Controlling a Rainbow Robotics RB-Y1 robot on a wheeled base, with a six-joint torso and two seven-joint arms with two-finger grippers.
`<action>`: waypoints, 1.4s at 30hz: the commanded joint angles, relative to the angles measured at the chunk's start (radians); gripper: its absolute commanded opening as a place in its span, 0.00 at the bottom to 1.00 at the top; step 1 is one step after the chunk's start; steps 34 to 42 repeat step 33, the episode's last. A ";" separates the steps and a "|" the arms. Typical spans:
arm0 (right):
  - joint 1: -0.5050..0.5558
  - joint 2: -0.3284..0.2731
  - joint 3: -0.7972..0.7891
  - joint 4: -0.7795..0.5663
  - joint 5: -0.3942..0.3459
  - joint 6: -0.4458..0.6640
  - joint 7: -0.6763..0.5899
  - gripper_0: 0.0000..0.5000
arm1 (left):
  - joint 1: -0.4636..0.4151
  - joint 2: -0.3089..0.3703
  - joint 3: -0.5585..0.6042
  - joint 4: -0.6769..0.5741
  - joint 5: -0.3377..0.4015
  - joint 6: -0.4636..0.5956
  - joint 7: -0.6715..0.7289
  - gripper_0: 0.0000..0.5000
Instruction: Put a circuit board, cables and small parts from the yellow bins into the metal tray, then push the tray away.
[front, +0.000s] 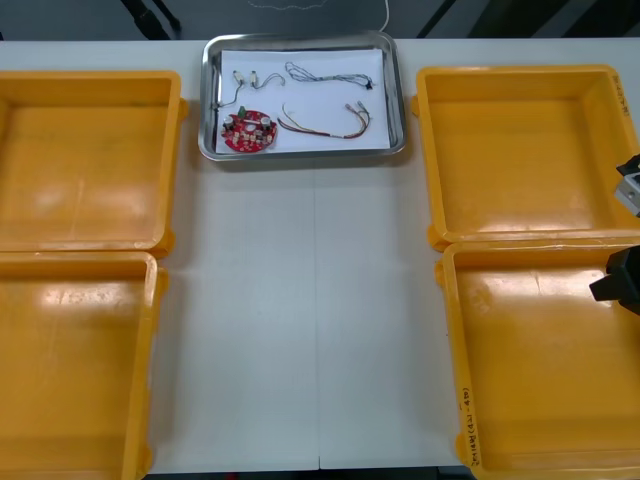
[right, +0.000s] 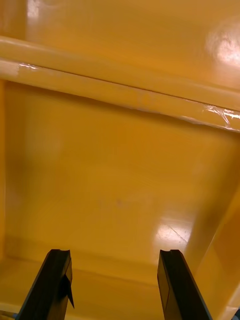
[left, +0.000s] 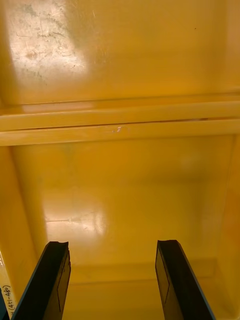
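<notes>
Light surface (front: 300, 330) carries 4 yellow bins, 2 per side: L far bin (front: 85, 165), L near bin (front: 70, 360), R far bin (front: 520, 150), R near bin (front: 540, 370), all w/ bare glossy floors. Btwn the two far bins, at the surface's far edge, sits the metal tray (front: 207, 100), white inside, w/ the task items in it. R arm (front: 622, 278) comes in at the R side over the R near bin. R jaws are wide apart w/ nothing btwn them, black fingers (right: 52, 287) above that bin's floor, the two R bins' adjoining rims (right: 120, 85) beyond the tips. L jaws are equally wide, nothing gripped, fingers (left: 50, 280) over a yellow bin floor, w/ two adjoining rims (left: 120, 120) ahead. In the tray: red and yellow cable (front: 325, 125) along the near side, black cable (front: 325, 74) along the far side, apart from it. Round red circuit board (front: 248, 131) lies in the near-L corner, just beside the red and yellow cable's end. Small metal parts (front: 243, 80) lie far-L, beyond the board.
</notes>
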 joint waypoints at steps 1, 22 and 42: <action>0.037 -0.035 -0.050 -0.030 0.008 0.012 -0.055 1.00 | 0.015 0.045 0.027 -0.024 0.002 0.006 -0.083 1.00; 0.046 -0.035 -0.057 -0.030 0.007 0.008 -0.093 1.00 | 0.015 0.045 0.027 -0.024 0.002 0.006 -0.083 1.00; 0.046 -0.035 -0.057 -0.030 0.007 0.008 -0.093 1.00 | 0.015 0.045 0.027 -0.024 0.002 0.006 -0.083 1.00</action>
